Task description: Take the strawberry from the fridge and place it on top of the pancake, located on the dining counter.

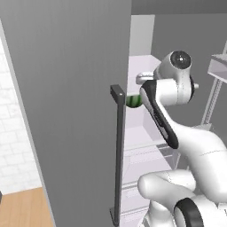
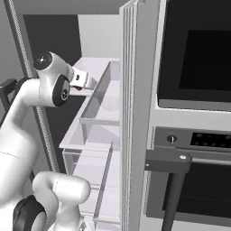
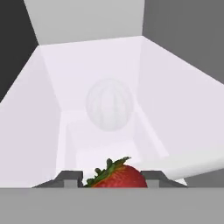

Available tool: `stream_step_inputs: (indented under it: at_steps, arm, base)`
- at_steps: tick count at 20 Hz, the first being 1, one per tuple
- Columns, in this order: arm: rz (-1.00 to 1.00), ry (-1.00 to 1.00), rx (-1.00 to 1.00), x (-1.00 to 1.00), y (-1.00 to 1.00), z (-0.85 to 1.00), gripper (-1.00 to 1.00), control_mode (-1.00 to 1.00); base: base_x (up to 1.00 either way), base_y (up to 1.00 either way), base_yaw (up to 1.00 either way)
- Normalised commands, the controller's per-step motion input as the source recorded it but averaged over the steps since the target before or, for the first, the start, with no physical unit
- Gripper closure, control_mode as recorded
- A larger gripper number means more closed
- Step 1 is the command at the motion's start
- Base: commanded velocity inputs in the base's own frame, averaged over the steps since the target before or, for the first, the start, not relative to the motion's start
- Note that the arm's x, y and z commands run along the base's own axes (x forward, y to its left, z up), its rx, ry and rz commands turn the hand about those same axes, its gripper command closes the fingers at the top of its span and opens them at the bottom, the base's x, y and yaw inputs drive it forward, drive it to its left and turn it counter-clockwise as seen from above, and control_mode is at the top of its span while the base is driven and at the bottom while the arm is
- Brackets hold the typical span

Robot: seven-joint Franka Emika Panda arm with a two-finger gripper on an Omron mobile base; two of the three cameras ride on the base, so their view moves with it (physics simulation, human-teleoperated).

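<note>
Hand view shows you the end effector (image 3: 113, 180) pinching the strawberry (image 3: 119, 176) between its fingertips (image 3: 69, 178), inside the fridge (image 1: 71, 111) above a white shelf (image 3: 105, 78); the watermelon (image 1: 133, 101) sits beyond.

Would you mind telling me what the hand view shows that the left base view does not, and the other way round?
Hand view alone: the small red strawberry with green leaves, gripped between the fingertips of the pincer, and the white shelf seen from inside. Left base view alone: the white robot arm, the fridge's grey door with its long dark bar handle, and the green striped watermelon in colour. Both: the fridge's white interior.
</note>
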Motion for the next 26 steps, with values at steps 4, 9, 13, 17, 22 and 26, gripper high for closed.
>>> stream_step_inputs:
  at_steps: [4, 9, 13, 17, 22, 26]
  arm:
    - [0.0, 0.12, 0.0, -1.0, 0.23, 0.11, 1.0, -1.0]
    - [0.07, 0.28, 0.03, -1.0, 0.0, -0.12, 1.0, -1.0]
    - [0.07, 0.29, 0.04, -1.0, 0.0, -0.61, 1.0, -1.0]
    - [0.03, 0.27, 0.0, -0.94, 0.01, -0.87, 1.0, -1.0]
    - [0.0, 0.08, 0.0, -0.71, -0.03, -0.83, 1.0, -1.0]
    - [0.0, 0.02, 0.0, -0.09, -0.24, -0.62, 1.0, -1.0]
  base:
    - [0.0, 0.0, 0.0]
    - [0.0, 0.0, 0.0]
    - [0.0, 0.0, 0.0]
    - [0.0, 0.0, 0.0]
    - [0.0, 0.0, 0.0]
    - [0.0, 0.0, 0.0]
